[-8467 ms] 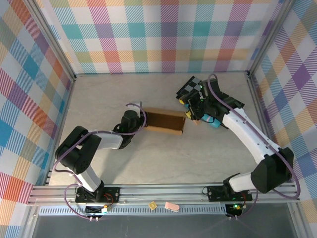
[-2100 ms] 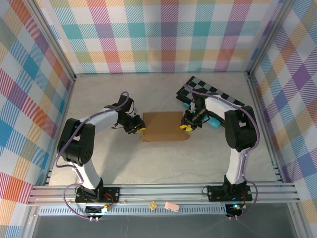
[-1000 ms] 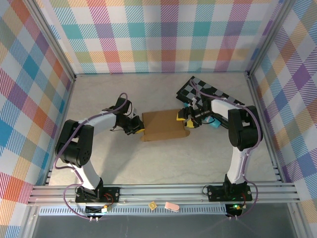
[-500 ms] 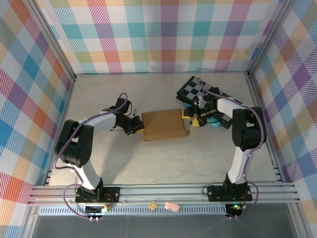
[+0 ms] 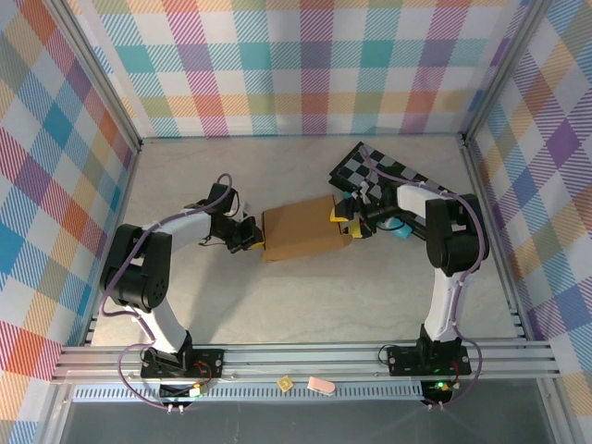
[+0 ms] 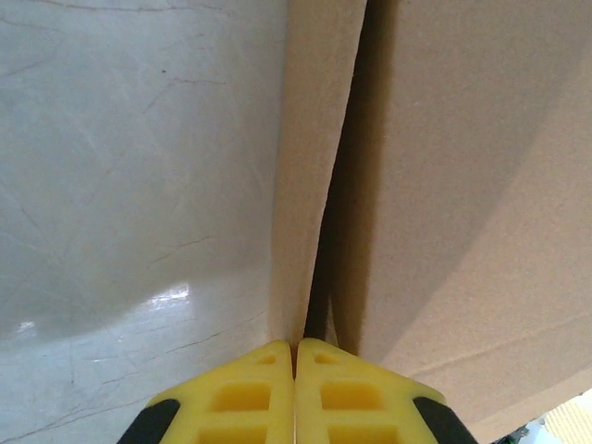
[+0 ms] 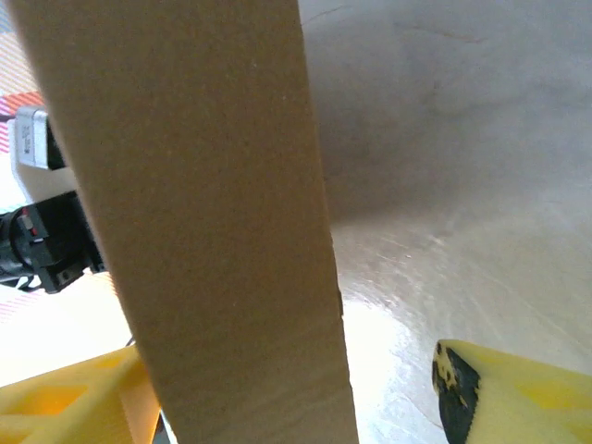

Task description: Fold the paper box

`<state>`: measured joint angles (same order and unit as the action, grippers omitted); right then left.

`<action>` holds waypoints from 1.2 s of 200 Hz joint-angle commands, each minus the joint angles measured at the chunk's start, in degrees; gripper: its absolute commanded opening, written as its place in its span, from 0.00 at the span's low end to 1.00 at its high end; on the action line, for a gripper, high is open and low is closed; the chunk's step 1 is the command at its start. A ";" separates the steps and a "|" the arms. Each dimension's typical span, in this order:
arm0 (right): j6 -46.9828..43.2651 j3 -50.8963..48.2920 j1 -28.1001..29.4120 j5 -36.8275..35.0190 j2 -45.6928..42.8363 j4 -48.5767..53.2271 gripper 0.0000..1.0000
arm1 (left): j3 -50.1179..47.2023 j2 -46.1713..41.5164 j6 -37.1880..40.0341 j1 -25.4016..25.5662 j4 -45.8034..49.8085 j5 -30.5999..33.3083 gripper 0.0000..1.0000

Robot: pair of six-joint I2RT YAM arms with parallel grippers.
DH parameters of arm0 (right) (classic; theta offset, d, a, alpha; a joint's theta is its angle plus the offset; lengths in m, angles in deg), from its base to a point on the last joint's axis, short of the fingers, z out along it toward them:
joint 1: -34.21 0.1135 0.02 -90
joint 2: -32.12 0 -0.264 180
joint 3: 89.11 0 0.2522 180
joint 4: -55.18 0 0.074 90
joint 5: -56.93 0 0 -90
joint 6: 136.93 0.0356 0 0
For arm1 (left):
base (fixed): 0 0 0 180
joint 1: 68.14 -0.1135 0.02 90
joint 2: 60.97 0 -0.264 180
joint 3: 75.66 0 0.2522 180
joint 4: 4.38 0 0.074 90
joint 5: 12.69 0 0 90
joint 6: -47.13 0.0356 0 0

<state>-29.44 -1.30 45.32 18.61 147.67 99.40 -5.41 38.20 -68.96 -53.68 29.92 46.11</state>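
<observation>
The paper box (image 5: 301,231), plain brown cardboard, sits mid-table with its lid panel on top and slightly askew. My left gripper (image 5: 254,239) is at its left end. In the left wrist view its yellow fingers (image 6: 250,388) are pressed together, the left gripper (image 6: 296,344) touching the bottom of a narrow side flap (image 6: 314,139) that stands apart from the main panel (image 6: 462,185); no cardboard shows between them. My right gripper (image 5: 342,222) is at the box's right end. It is open (image 7: 296,398), with an upright cardboard wall (image 7: 203,231) between its fingers (image 7: 518,398), close to the left one.
A black-and-grey checkered board (image 5: 365,166) lies behind the right gripper, with a cyan object (image 5: 400,232) beside the right forearm. Metal frame posts and plaid walls close in the table on three sides. Small yellow and pink bits (image 5: 320,384) lie on the front rail.
The right gripper, half a second ago off the box's right end, has come back left onto it. The box's right end has shifted and turned slightly. The left fingers have shut fully.
</observation>
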 commanded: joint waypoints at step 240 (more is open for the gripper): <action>35.00 8.56 -0.13 4.91 0.88 20.80 0.45 | 3.11 -26.40 47.42 19.02 1.85 13.99 0.54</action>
<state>2.58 5.27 45.80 23.46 146.81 109.78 -4.75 12.35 -39.65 -36.30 24.56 57.33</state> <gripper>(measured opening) 0.447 0.535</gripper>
